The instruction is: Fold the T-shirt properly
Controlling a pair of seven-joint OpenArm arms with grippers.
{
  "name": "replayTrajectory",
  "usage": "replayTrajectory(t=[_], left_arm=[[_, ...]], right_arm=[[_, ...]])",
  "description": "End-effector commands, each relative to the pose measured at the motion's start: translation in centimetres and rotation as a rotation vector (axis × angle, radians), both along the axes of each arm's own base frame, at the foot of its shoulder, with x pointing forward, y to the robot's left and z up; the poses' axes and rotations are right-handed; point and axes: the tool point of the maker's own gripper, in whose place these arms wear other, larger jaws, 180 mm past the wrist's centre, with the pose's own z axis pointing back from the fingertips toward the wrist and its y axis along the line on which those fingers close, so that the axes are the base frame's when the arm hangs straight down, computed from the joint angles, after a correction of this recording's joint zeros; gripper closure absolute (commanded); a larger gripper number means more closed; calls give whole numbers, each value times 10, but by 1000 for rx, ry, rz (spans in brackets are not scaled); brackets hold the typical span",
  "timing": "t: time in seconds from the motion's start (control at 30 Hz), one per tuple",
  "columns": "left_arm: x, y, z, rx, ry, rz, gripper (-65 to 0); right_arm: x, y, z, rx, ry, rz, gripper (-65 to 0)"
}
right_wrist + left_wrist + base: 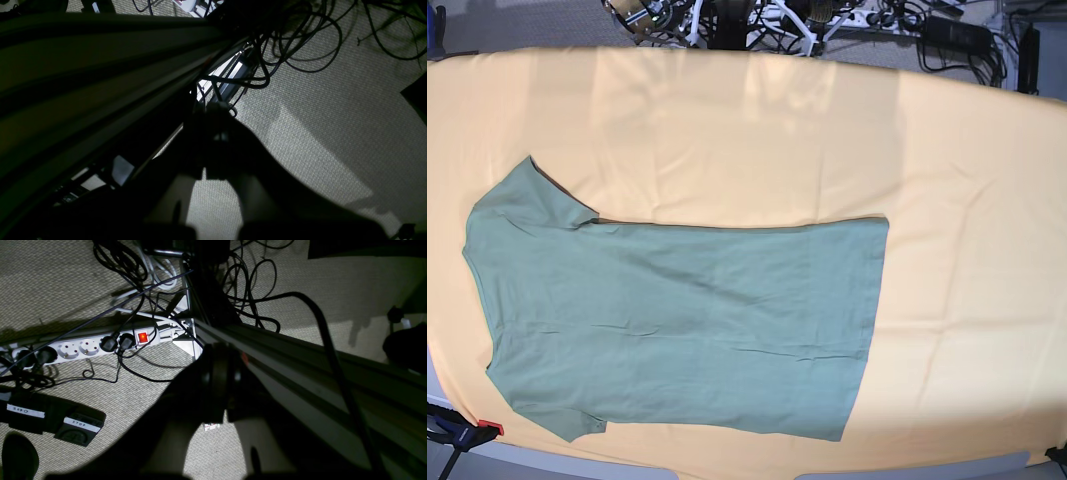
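Note:
The sage-green T-shirt (pixel 677 320) lies flat on the yellow-orange cloth (pixel 757 130) in the base view, with the neck and both sleeves to the left and the hem to the right. It has light wrinkles. Parts of both arms show at the top edge of the base view. My left gripper (pixel 222 373) hangs at about table level over the carpet, a dark silhouette with its fingers together and nothing in them. My right gripper (pixel 213 140) hangs the same way over the floor, its fingers closed and empty. The T-shirt shows in neither wrist view.
A white power strip (pixel 86 346) with a lit red switch, tangled cables (pixel 247 283) and two black pedals marked ZERO and STOP (pixel 80 426) lie on the floor. An aluminium frame rail (pixel 300 353) runs beside the left gripper. A clamp (pixel 467 432) holds the cloth's front-left corner.

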Motion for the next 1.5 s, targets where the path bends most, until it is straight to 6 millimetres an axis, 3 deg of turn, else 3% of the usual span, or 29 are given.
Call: replayTrajectory(t=[0.0,0.23,0.53,0.73,0.83,1.17,1.33,1.47], left_arm=[[0,-5,2,-20,-8,4,0],[3,-8,4,-42,-16,19,0],[6,-33,23,-245,-39,68,0],[-17,-31,11,-160,52,-89,0],[-19,-19,3,-72,54,-116,0],[-25,-21,1,-42,57,-141,0],[-57,-21,0,-24,118,-244,0],[-86,-39,13,-96,143,-262,0]], right_arm=[[5,9,3,28,-14,-10,0],[5,9,3,28,-16,-10,0],[5,9,3,28,-15,-10,0],[5,9,3,28,-16,-10,0],[5,9,3,29,-16,-10,0],[3,9,3,28,-10,-9,0],[-38,-1,3,12,118,49,0],[-82,3,13,70,190,83,0]])
